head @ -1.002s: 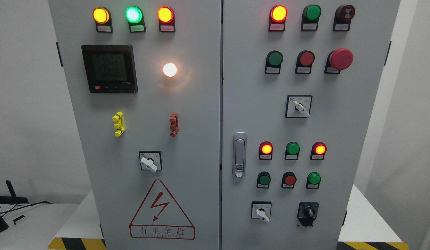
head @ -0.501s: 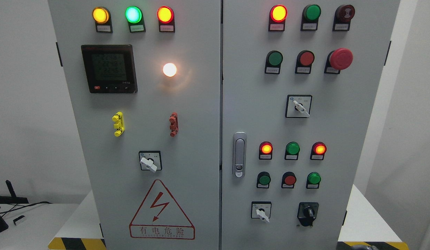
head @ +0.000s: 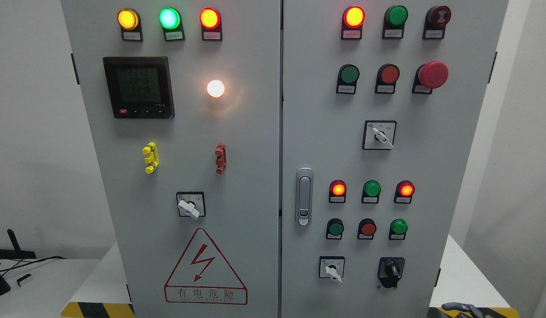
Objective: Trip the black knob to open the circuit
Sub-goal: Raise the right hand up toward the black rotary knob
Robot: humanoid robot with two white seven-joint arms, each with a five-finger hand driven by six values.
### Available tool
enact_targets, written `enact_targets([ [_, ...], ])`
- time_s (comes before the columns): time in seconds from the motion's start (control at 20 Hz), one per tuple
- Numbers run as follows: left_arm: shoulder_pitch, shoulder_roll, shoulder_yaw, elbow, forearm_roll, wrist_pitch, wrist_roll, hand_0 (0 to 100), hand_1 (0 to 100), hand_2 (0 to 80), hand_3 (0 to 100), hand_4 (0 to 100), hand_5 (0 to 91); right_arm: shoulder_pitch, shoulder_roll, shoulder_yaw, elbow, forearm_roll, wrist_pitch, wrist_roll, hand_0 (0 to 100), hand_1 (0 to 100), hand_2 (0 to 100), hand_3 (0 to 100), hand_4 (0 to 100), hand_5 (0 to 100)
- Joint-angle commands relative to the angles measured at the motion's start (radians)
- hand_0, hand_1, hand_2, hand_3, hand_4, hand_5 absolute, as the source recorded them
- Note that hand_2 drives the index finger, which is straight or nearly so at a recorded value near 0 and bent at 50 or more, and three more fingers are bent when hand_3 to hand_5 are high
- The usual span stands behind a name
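The black knob (head: pixel 391 268) sits on its black plate at the lower right of the grey cabinet's right door (head: pixel 414 163), its pointer roughly upright. Only the top of my right hand (head: pixel 463 308) shows, as a dark grey shape at the bottom edge, below and to the right of the knob and well apart from it. My left hand is out of view.
A white selector switch (head: pixel 332 269) sits left of the knob, with three push buttons (head: pixel 368 229) above it. Higher up are a lit indicator row (head: pixel 372 189), another white selector (head: pixel 380 136) and a red mushroom button (head: pixel 433 74). A door latch (head: pixel 304 196) is mid-cabinet.
My right hand has risen into view at the bottom right edge, a little more of it showing than half a second ago. The knob and panel are unchanged.
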Motion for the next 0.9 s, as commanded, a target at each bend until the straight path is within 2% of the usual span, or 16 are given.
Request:
enact_targets([
  [0.0,0.000,0.000,0.000,0.000,-0.031,-0.001,0.001,12,39,0.0,0,0,0.0,-0.009,-0.003,0.003,0.023,0.000,0.001,-0.006,37,73,44,93,84,86],
  [0.25,0.000,0.000,0.000,0.000,-0.031,-0.001,0.001,12,39,0.0,0,0,0.0,-0.018,-0.001,0.005,0.031,0.000,0.002,-0.006,38,73,44,97,89,88],
  [0.55,0.000,-0.001,0.000,0.000,-0.031,-0.001,0.001,12,39,0.0,0,0,0.0,-0.021,-0.001,0.005,0.031,0.001,0.002,-0.014,37,73,45,100,100,92],
  [0.85,0.000,-0.001,0.000,0.000,-0.031,-0.001,0.001,12,39,0.0,0,0,0.0,-0.029,0.000,0.006,0.034,0.001,0.004,-0.027,37,73,48,100,100,95],
])
